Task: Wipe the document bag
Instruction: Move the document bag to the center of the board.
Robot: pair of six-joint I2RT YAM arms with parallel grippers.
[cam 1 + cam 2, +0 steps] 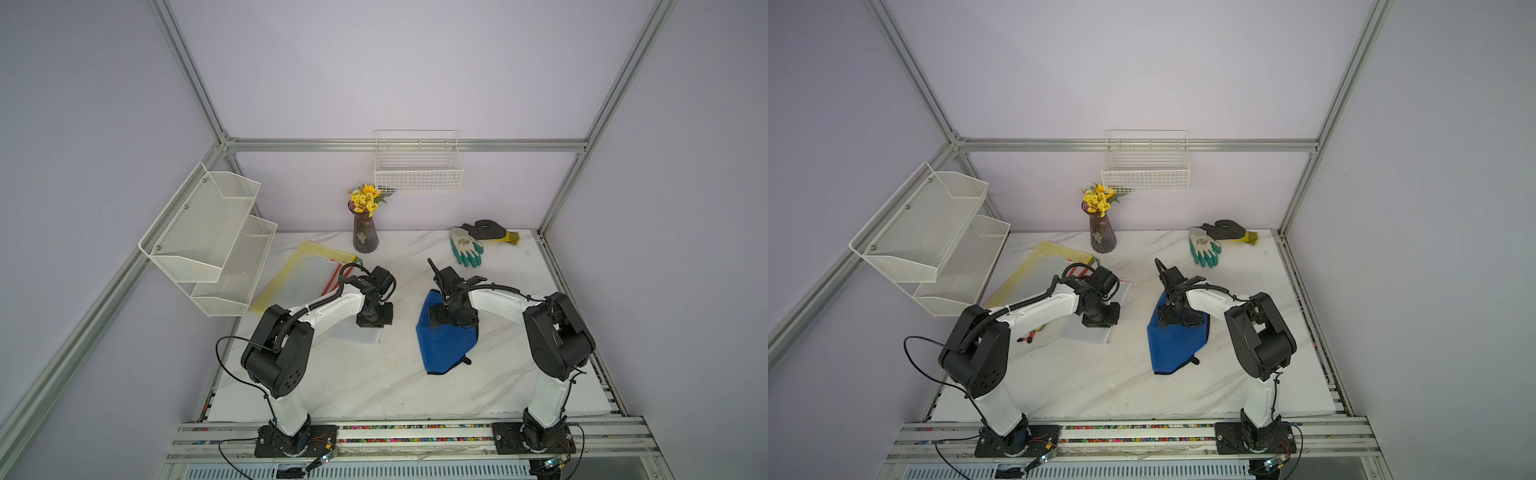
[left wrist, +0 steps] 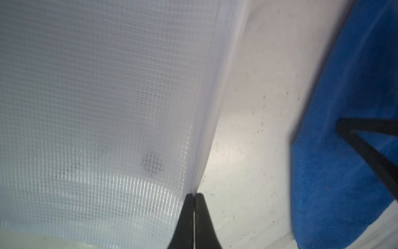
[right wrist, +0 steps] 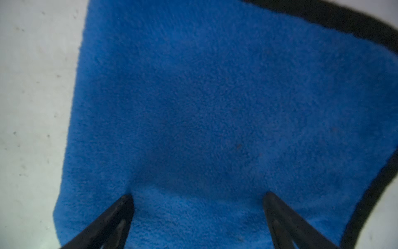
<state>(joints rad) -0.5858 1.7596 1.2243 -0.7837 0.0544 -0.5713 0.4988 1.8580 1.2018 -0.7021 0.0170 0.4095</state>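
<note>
**Mesh document bag (image 2: 97, 97) pinched by left hand (image 2: 194, 195); right hand (image 3: 198, 196) spread over blue cloth (image 3: 215, 86)**

Translucent and grid-textured, the document bag sits on the marble worktop (image 1: 374, 382) left of centre, in front of a yellow-edged folder (image 1: 1034, 270). The left hand is clenched tight on the bag's edge, fingertips meeting with the thin rim between them. A dark smudge (image 2: 151, 162) shows on the bag near that grip. The right hand is released, its jaws wide apart, tips down at the surface of the blue cloth, which lies just beside the bag.
</note>
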